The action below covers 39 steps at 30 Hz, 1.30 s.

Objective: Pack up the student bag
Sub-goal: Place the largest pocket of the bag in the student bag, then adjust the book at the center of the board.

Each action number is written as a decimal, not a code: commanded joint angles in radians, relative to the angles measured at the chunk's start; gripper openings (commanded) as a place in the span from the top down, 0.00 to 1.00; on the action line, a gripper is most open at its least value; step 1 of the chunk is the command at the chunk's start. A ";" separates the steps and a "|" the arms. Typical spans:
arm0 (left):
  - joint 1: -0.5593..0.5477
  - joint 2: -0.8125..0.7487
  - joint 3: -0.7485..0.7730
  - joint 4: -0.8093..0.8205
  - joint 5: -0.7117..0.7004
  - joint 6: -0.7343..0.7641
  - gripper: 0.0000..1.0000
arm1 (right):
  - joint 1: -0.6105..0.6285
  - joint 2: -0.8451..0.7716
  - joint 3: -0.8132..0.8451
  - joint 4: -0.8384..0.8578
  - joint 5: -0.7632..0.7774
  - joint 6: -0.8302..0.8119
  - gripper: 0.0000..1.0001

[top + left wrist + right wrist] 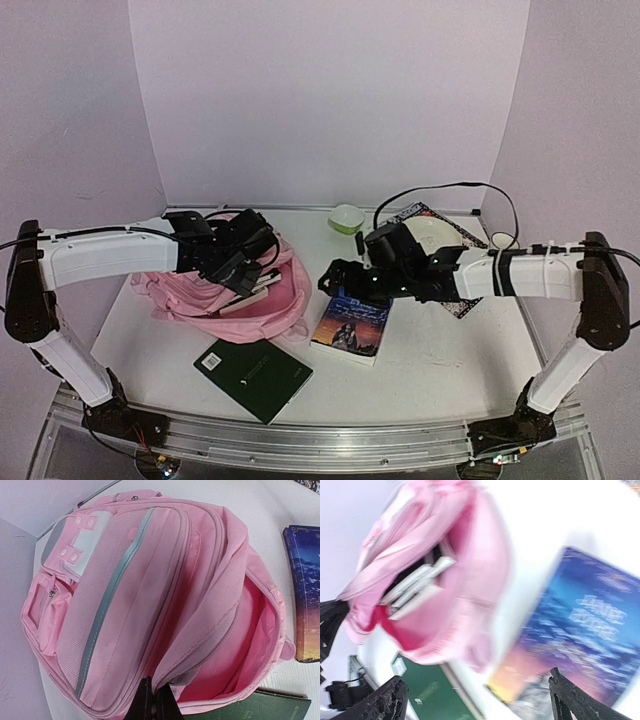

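Note:
The student bag point(190, 295), a soft pink backpack, lies on the left of the table with its mouth open towards the middle. My left gripper point(248, 272) is shut on the fabric edge of the bag's opening point(165, 672) and holds that flap up; its dark fingers point(145, 705) show pinched together at the bottom of the left wrist view. The pink lining point(240, 640) is visible inside. Pale flat items point(415, 587) sit in the bag's mouth. My right gripper point(336, 280) is open and holds nothing, hovering over a blue-covered book point(352, 325); its fingertips point(387, 700) stand wide apart.
A dark green book point(253, 375) lies near the front edge, just below the bag. A small green bowl point(347, 217) sits at the back. A white dish point(432, 235) rests on a black-and-white patterned placemat point(465, 305) at the back right. The right wrist view is motion-blurred.

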 commanded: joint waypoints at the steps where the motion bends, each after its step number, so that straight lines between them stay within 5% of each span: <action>1: 0.020 -0.024 -0.008 0.068 0.036 -0.020 0.95 | -0.060 -0.097 -0.105 -0.152 0.118 -0.017 0.02; 6: 0.020 -0.034 0.000 0.093 0.104 -0.037 0.78 | -0.118 -0.142 -0.203 -0.155 0.110 0.007 0.02; 13: 0.020 -0.106 0.031 0.095 0.144 -0.072 0.35 | -0.157 -0.095 -0.245 -0.129 0.054 0.043 0.05; 16: 0.021 -0.136 0.047 0.097 0.163 -0.089 0.25 | -0.158 -0.060 -0.248 -0.093 0.021 0.051 0.09; 27: 0.021 -0.129 -0.022 0.284 0.401 -0.136 0.20 | -0.158 0.065 -0.248 0.044 -0.099 0.091 0.30; 39: -0.025 0.136 0.030 0.435 0.540 -0.132 0.20 | -0.158 0.038 -0.266 0.083 -0.119 0.101 0.35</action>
